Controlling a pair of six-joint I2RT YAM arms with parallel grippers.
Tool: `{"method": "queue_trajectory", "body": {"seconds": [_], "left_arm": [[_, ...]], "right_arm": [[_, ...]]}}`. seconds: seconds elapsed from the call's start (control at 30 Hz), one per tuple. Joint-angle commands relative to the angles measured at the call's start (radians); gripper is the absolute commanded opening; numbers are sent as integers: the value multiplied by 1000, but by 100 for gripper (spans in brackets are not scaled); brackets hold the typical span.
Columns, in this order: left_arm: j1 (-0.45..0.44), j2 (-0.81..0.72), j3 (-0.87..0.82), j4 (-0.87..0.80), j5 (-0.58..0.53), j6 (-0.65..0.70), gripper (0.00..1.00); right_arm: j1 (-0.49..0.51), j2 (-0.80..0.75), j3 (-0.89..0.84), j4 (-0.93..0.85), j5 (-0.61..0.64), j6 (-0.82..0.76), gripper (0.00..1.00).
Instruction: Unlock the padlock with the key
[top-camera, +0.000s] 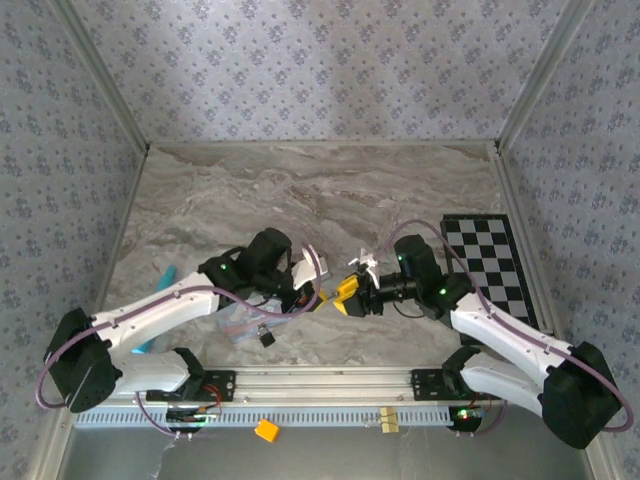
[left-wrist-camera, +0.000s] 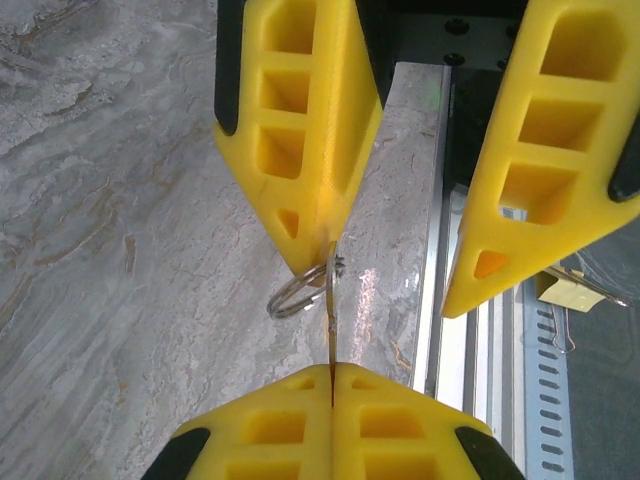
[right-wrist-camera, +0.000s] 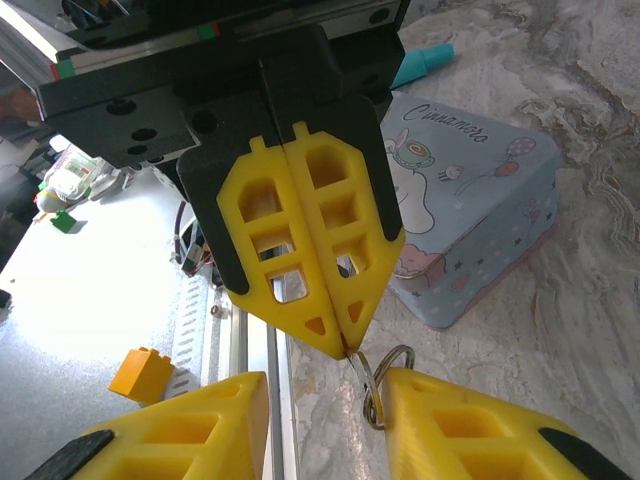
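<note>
My left gripper (left-wrist-camera: 331, 375) is clenched on the key (left-wrist-camera: 330, 330). The thin blade stands out from between the shut fingertips, and I see it edge-on. A small metal ring (left-wrist-camera: 298, 292) hangs on the key at its free end.

My right gripper (right-wrist-camera: 327, 385) faces the left one, tip to tip, and its jaws stand apart with nothing held. In the left wrist view one of its yellow fingers (left-wrist-camera: 300, 130) touches the end of the key with its tip, and the other finger is well to the side. In the right wrist view the ring lies just beside the inner face of one of my right fingers.

The two grippers meet to the right of the light-blue case (top-camera: 238, 325), close to it and above the table (top-camera: 300, 190).

The padlock (top-camera: 267, 339) is a small black body lying just beside the near edge of the case. I cannot tell if it touches the case. Neither gripper touches it.

An orange brick (right-wrist-camera: 140, 375) lies nearer to my bases than the case.
</note>
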Motion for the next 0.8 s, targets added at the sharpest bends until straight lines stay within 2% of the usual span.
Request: {"method": "queue_trajectory", "body": {"seconds": [0.0, 0.27, 0.53, 0.63, 0.77], "left_arm": [[-10, 15, 41, -30, 34, 25, 0], [-10, 19, 46, -35, 31, 27, 0], [-11, 10, 43, -36, 4, 25, 0], [-11, 14, 44, -38, 9, 26, 0], [-11, 22, 47, -42, 23, 26, 0]], "right_arm": [[8, -4, 31, -21, 12, -23, 35], [16, -9, 40, -65, 70, -53, 29], [4, -103, -6, -53, 137, -58, 43], [6, -94, -6, -29, 108, -47, 47], [35, -55, 21, -17, 63, -41, 47]]}}
